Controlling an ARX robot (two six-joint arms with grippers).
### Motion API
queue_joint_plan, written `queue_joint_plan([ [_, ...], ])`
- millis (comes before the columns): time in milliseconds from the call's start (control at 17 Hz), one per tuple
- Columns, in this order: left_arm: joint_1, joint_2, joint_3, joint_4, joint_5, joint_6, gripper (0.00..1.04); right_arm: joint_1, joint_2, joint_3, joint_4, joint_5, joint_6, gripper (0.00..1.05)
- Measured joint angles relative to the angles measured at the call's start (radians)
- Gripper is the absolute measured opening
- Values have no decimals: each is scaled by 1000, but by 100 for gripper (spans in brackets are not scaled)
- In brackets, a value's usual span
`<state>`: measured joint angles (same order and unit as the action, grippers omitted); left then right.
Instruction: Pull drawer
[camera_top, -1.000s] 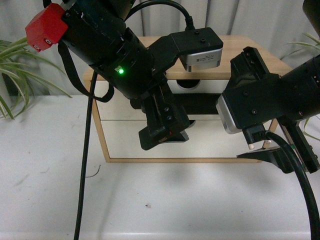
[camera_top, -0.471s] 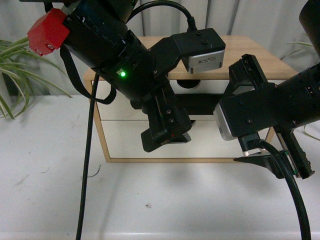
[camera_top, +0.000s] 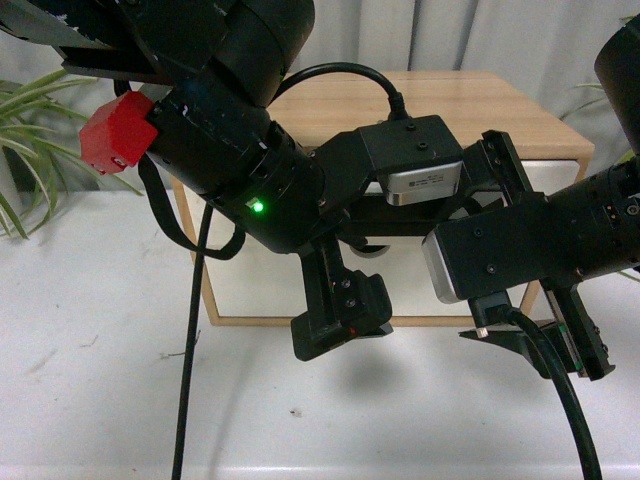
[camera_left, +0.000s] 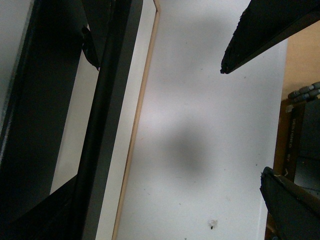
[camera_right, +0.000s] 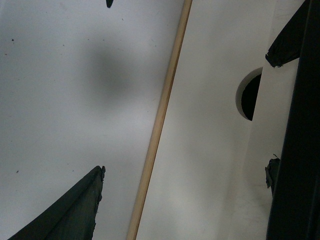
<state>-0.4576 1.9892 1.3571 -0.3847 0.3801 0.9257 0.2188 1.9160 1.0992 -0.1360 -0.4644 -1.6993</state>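
Note:
The drawer (camera_top: 556, 172) is the upper one in a light wood cabinet, and both arms hide most of its white front. Part of its black bar handle (camera_top: 405, 228) shows between the arms. My left gripper (camera_top: 340, 322) hangs open over the table, in front of the cabinet's lower edge. In the left wrist view the handle (camera_left: 107, 120) runs beside the white front, and the left gripper (camera_left: 242, 122) is apart from it with nothing between its fingers. My right gripper (camera_top: 540, 345) is open, low at the right. The right wrist view shows a dark semicircular notch (camera_right: 248, 97) beside the handle (camera_right: 300, 125).
A plain white lower drawer front (camera_top: 250, 280) sits under the handled one. The cabinet's wooden bottom rail (camera_right: 160, 120) meets the white table (camera_top: 100, 400). A green plant (camera_top: 30, 130) stands at the far left. A black cable (camera_top: 190, 380) hangs down from the left arm.
Both arms have come down and back from the cabinet front. The left gripper now hangs below the cabinet's bottom edge, over the table. The right gripper has sunk slightly.

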Motion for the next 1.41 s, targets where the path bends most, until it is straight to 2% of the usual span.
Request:
queue_joint_plan([
  [882,-38,-153,-237,123,32,-37,98,31,-156,-223,73,39,32,98],
  [1412,-87,-305,-437,183,43,-86,98,94,-352,-430,76,55,103,98],
])
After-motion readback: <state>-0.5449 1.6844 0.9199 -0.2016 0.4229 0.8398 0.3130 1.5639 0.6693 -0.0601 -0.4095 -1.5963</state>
